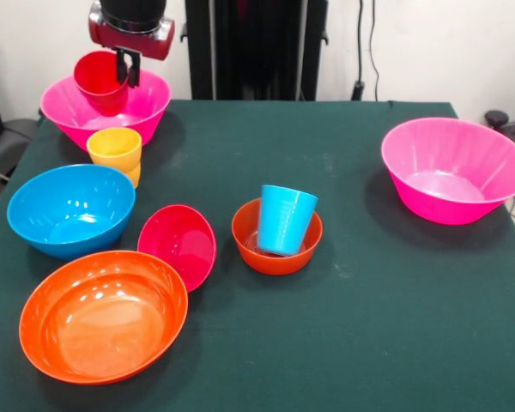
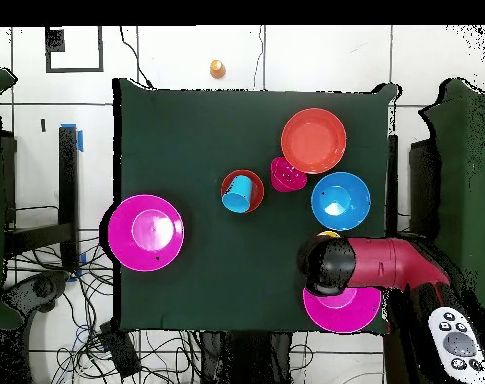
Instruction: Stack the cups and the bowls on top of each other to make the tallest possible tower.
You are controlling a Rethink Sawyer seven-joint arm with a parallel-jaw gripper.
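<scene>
Gripping the red cup [image 1: 100, 81], fingers [image 1: 126, 66] hover over pink bowl [image 1: 77, 116].

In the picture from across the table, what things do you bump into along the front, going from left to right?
Big orange bowl → small crimson bowl → small orange bowl holding the blue cup → pink bowl far to the right.

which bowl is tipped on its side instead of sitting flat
The small crimson bowl, between the blue bowl and the small orange bowl. It leans with its opening tilted sideways; every other bowl sits upright.
</scene>
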